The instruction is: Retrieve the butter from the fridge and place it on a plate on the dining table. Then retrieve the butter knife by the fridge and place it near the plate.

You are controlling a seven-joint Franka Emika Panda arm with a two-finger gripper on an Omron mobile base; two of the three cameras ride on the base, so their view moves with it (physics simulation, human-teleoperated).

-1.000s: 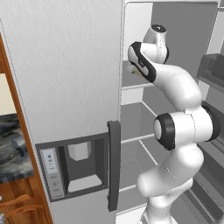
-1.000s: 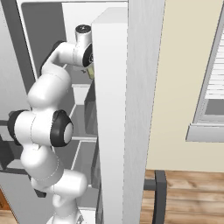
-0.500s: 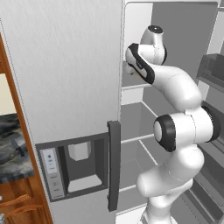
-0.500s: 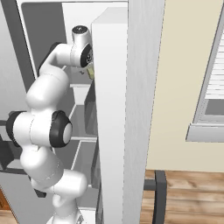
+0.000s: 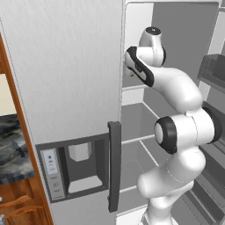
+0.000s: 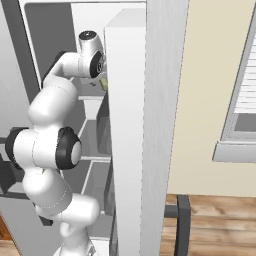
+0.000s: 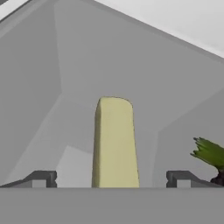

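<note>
A: One pale yellow-olive rectangular stick of butter (image 7: 114, 144) dead centre in the hand view, lying lengthwise on the light grey fridge shelf (image 7: 65, 131) and running away toward the grey back wall.

B: And the tool (image 7: 111, 178)?

A: Wide open. Its two dark fingertips (image 7: 41, 178) stand well apart, one on each side of the near end of the butter, and neither touches it. Nothing is gripped.

B: Anything else on that shelf?

A: A green leafy thing (image 7: 210, 155) at the right edge of the hand view, well apart from the butter. Too little of it shows to name it.

B: What about the base cameras?

A: In the left base view the tall light grey two-door fridge (image 5: 66, 79) has its left door shut, with the dark grey vertical handle (image 5: 114, 166) and the water dispenser panel (image 5: 74, 165) facing us. The right side is open, and the white arm with dark joints (image 5: 180, 132) reaches up into the upper compartment, wrist near the top shelf.

B: And from the right?

A: The same arm bends in behind the white edge of the open door (image 6: 125, 125). A sliver of yellow butter (image 6: 104, 83) peeks out just beside the wrist, against that edge.
</note>
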